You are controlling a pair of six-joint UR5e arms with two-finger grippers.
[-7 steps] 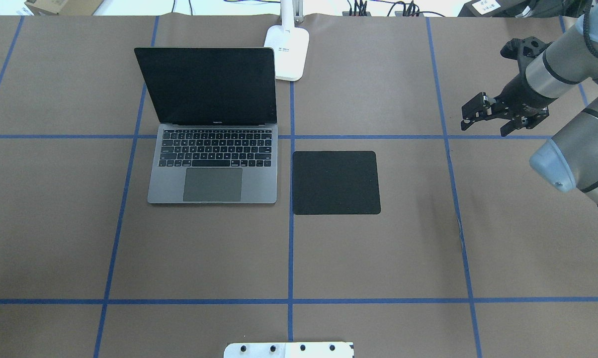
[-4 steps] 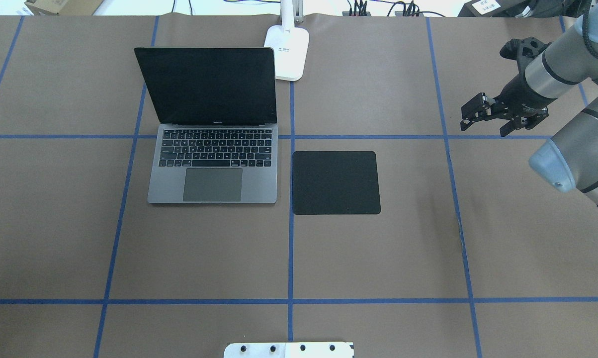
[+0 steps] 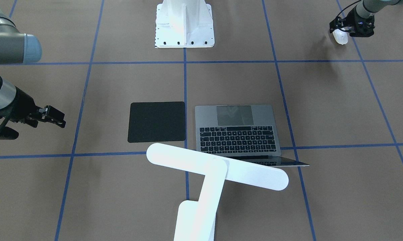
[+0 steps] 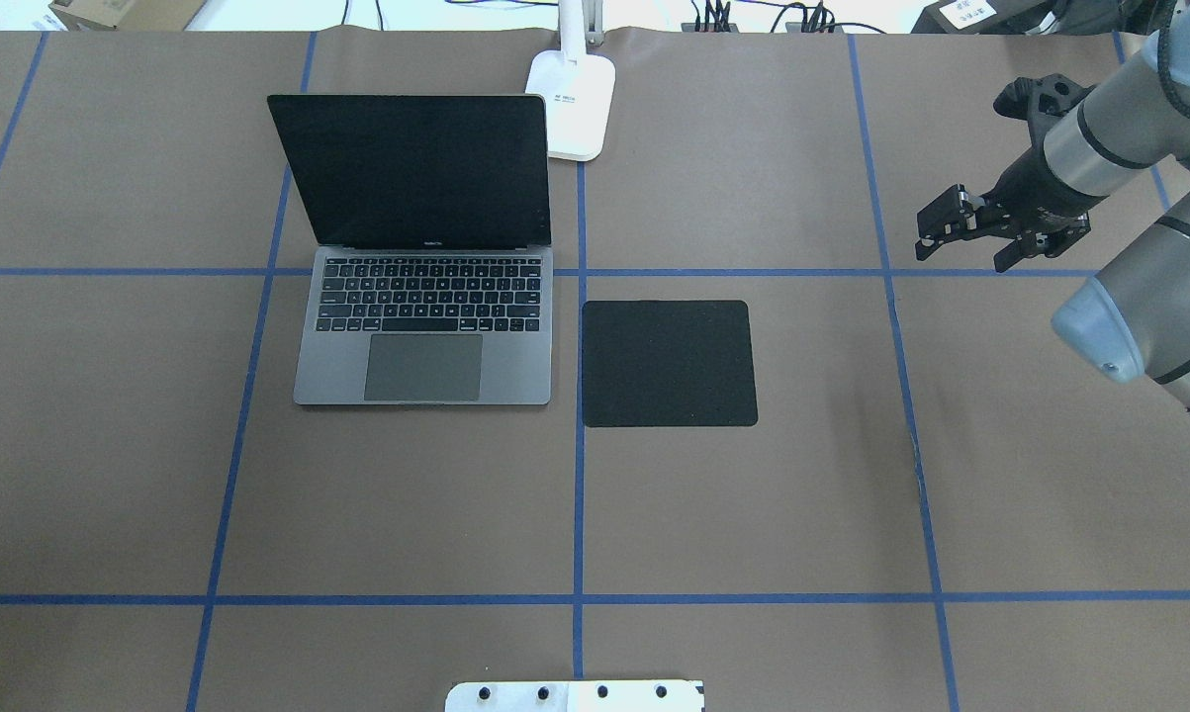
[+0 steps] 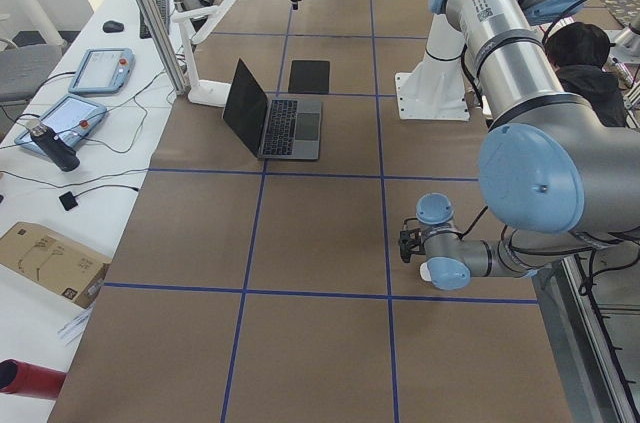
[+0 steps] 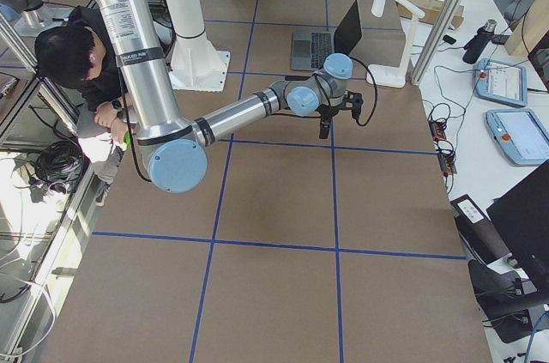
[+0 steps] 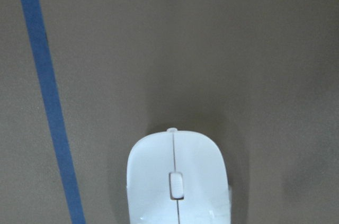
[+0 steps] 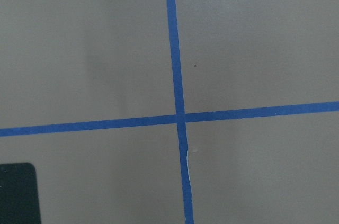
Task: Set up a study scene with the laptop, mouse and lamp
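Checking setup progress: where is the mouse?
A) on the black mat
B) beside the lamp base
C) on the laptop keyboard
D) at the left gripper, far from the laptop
D: the front-facing view shows the mouse right at the left gripper, well away from the laptop and mat.

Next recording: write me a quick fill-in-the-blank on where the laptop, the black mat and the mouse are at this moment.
1. The laptop sits on the table with its lid ____.
2. In the overhead view, the black mat lies directly to the laptop's ____.
3. The gripper right at the mouse belongs to the robot's ____ arm.

Missing words: open; right; left.
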